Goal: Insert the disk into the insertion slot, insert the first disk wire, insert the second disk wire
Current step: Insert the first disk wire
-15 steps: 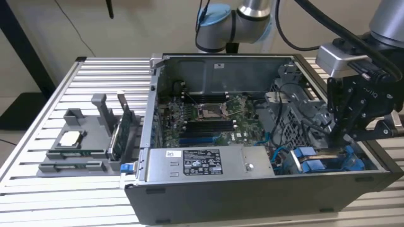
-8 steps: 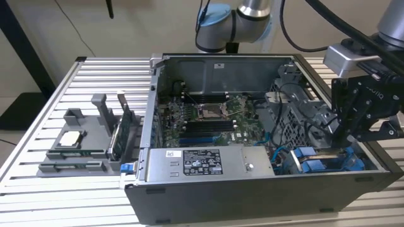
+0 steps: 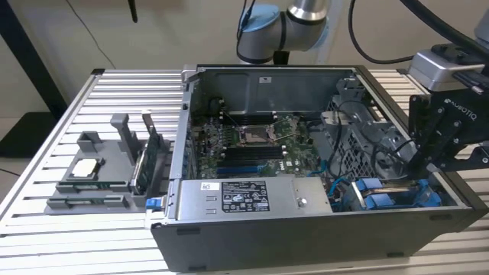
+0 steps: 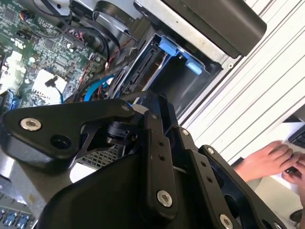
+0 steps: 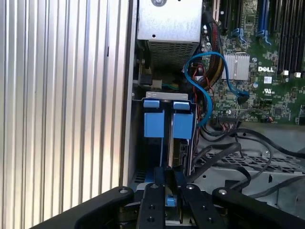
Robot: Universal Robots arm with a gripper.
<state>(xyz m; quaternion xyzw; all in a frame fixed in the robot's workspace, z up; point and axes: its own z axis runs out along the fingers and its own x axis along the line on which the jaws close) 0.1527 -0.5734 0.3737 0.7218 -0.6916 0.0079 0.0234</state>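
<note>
disk (image 5: pixel 180 152): sitting edge-on, fully in the insertion slot (image 5: pixel 151 157).
pincer (image 5: pixel 169 186): clenching a black disk cable's end, I am judging.
care: pressing straight along the bay walls, slowly, avoiding the blue cable (image 5: pixel 207 102).

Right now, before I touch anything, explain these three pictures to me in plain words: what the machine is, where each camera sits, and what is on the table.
The machine is a robot arm ending in a black gripper. The exterior view looks from off the arm; both wrist views ride on the arm, looking along the gripper. On the slatted table lie an open computer case and a grey holder of parts. The gripper hangs at the case's insertion slot, by its blue tabs. It seems to hold a black cable's end.
</note>
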